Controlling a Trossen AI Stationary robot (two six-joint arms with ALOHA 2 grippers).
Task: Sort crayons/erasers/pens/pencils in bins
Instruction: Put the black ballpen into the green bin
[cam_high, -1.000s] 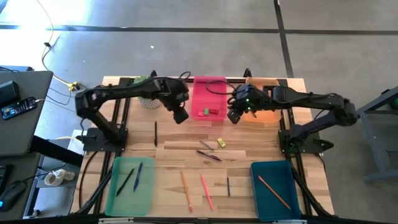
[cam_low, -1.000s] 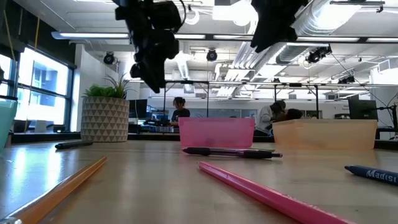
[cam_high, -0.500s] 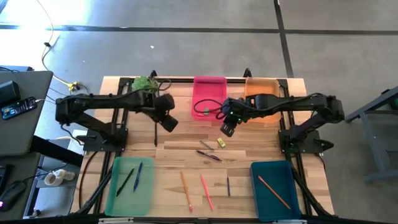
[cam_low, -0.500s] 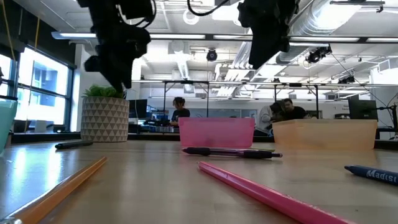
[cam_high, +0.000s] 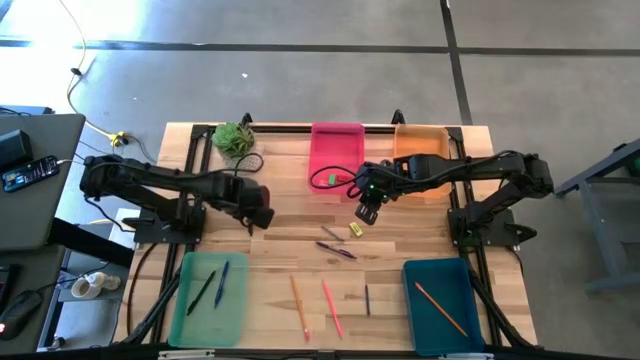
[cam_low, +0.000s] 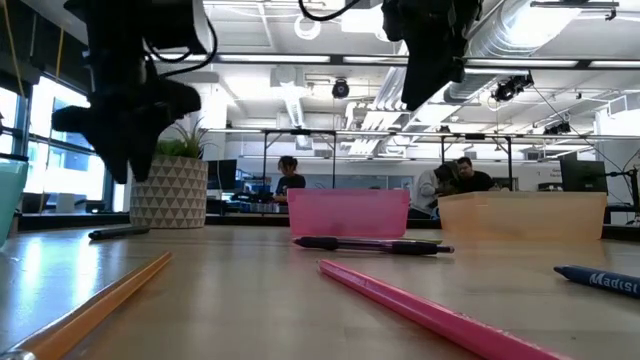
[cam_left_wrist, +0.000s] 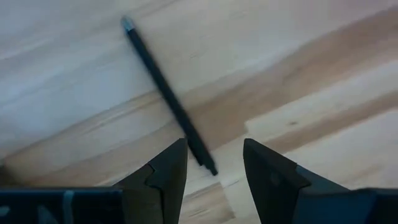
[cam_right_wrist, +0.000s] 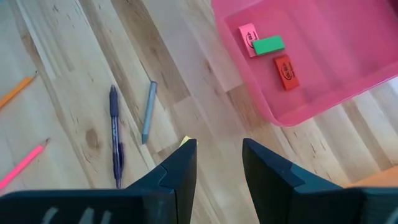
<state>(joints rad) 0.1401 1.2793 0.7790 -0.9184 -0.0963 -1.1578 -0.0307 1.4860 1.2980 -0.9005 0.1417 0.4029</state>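
On the wooden counter (cam_high: 400, 250) we find the pink bin (cam_high: 335, 160) at the far edge holding three erasers (cam_right_wrist: 268, 45), the light green bin (cam_high: 185, 310) holding two pens (cam_high: 222, 283), and the teal bin (cam_high: 455, 270) holding one pencil (cam_high: 440, 308). The left tool (cam_left_wrist: 214, 163) hangs released over a black pen (cam_left_wrist: 168, 96). The right tool (cam_right_wrist: 217, 163) hovers released over the yellow eraser (cam_high: 355, 229), near the pink bin.
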